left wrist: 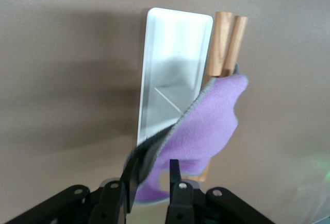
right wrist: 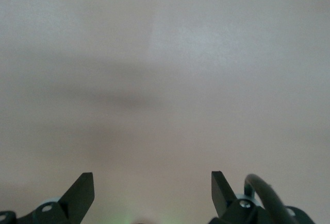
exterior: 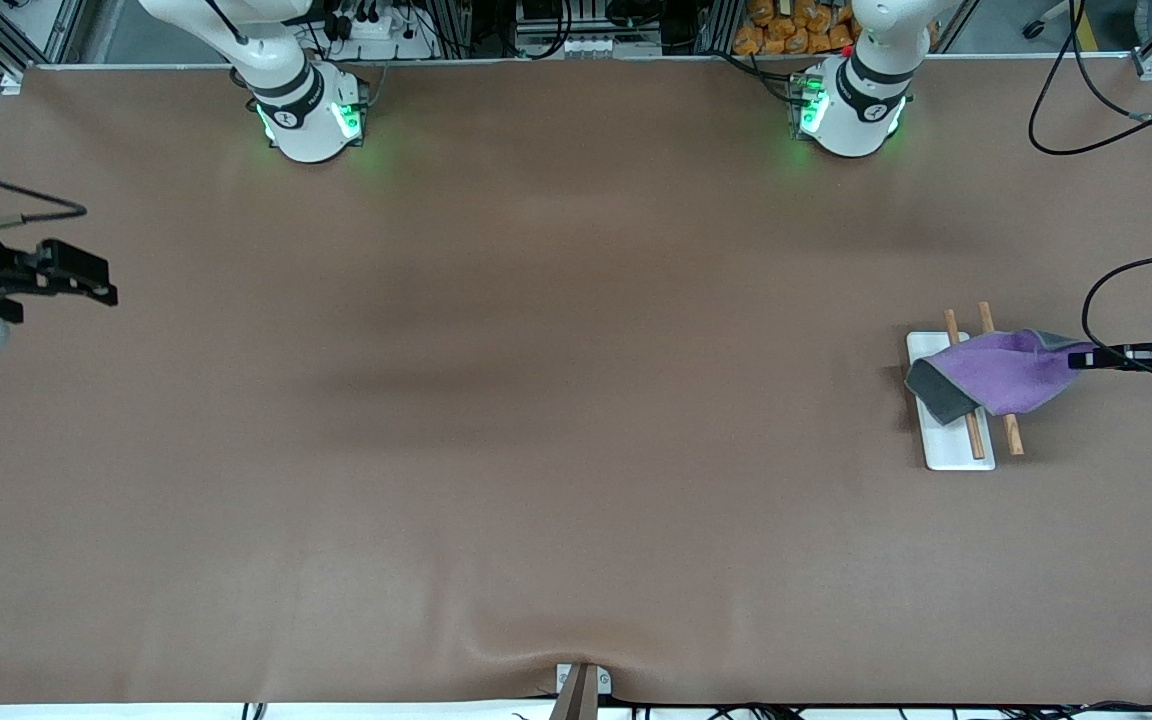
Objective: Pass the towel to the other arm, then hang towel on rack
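Rack [exterior: 958, 440]: towel [exterior: 1001, 372] draped | left jaws part-open around towel corner | right jaws spread, waiting

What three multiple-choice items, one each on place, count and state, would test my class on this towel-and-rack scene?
1. Where does the towel lie?
A. Draped over the rack
B. Flat on the table beside the rack
C. In the right gripper

2. How many wooden rods does the rack have?
A. One
B. Two
C. Four

3. How does the right gripper stand?
A. Shut on the towel
B. Shut on nothing
C. Open, holding nothing

Key: 1 A, the purple cloth crosses both rods, one corner between the left gripper's fingers. 2 B, two parallel rods show above the white base. 3 C, its fingers stand wide apart over bare table at the right arm's end.
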Available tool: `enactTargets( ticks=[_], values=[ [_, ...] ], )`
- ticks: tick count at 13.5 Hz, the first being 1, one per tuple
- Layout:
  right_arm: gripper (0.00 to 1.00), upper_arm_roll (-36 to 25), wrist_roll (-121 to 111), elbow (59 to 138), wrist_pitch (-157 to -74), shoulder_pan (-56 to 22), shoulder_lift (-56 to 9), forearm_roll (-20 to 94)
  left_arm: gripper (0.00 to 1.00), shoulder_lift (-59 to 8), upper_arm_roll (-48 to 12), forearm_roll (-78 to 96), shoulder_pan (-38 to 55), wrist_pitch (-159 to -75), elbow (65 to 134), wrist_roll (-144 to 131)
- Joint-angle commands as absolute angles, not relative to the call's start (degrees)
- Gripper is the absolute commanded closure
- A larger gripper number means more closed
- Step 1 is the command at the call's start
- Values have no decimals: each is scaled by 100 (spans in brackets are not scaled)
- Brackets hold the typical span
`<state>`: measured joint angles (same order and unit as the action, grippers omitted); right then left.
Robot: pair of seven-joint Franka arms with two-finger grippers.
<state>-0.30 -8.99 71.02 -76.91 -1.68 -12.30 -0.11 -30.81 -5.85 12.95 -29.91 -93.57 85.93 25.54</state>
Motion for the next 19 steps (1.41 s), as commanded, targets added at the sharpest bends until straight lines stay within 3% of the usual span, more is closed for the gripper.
enactTargets(
  ticks=[1, 3, 5, 9, 19],
  values=[
    [0, 44, -1011, 8907, -8391, 18, -12, -79, 34, -3242, -642, 1195, -3225, -9570, 8569, 3152],
    [0, 44, -1011, 9778, -8805, 61, 569, -79, 27, -3322, -642, 1204, -3357, -9764, 8569, 3698],
    [0, 44, -1011, 9801, -9035, 97, 545, -79, 0, -3252, -650, 1195, -3340, -9765, 8500, 3718],
    [0, 53, -1020, 9019, -9026, 97, 132, -158, 0, -2822, -782, 1178, -3130, -9729, 8341, 3411],
    [0, 53, -1011, 7814, -8780, 70, -571, -176, 0, -1381, -1151, 150, -1338, -9388, 8323, -823]
  ],
)
